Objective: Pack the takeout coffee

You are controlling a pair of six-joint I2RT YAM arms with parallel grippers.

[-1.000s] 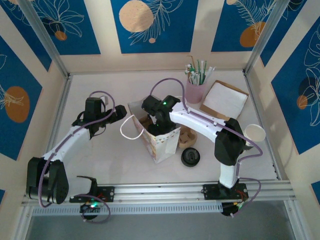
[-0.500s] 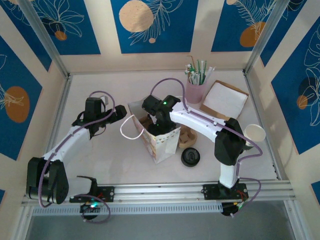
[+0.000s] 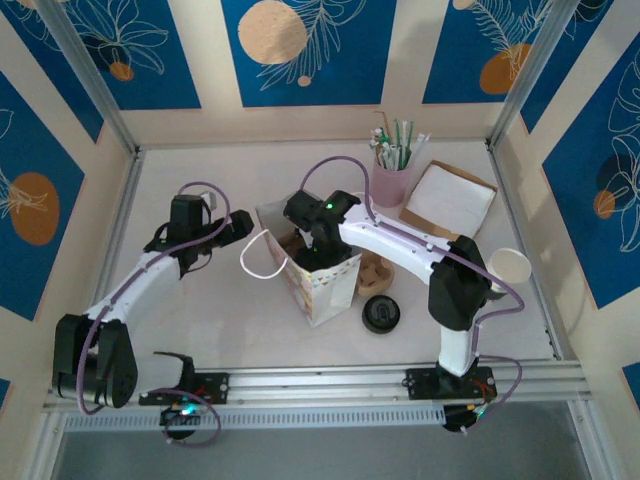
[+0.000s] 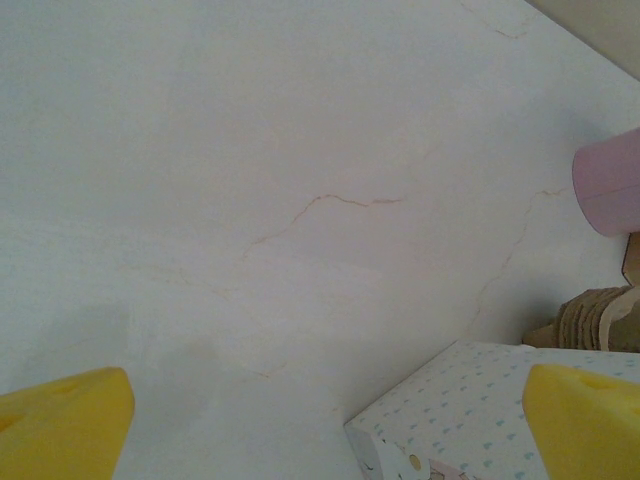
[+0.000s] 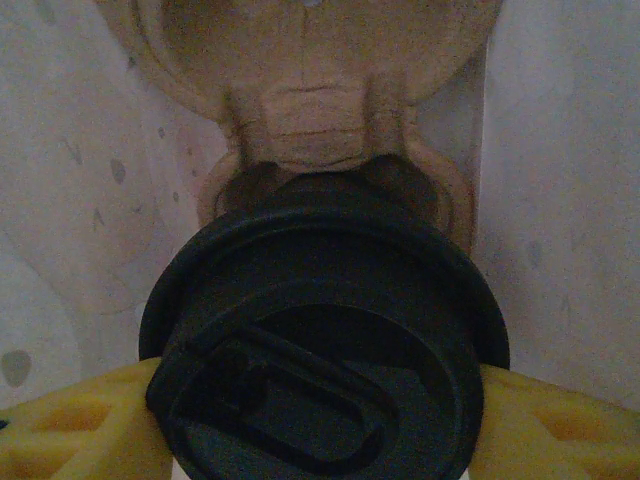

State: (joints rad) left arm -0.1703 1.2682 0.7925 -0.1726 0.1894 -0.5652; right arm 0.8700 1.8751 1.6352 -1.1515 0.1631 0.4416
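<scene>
The takeout coffee fills the right wrist view from above as a cup under a black lid, its paper sides hidden. My right gripper is shut on it, one yellow finger on each side of the lid. Just beyond it lies a brown cardboard cup carrier. From above, the right gripper reaches down into the open patterned paper bag. My left gripper hovers left of the bag, open and holding nothing; its fingertips frame bare table and a corner of the bag.
A flat black lid lies right of the bag beside the carrier's exposed end. A pink cup of straws and a brown tray with white paper stand behind. A white paper cup sits at the right edge.
</scene>
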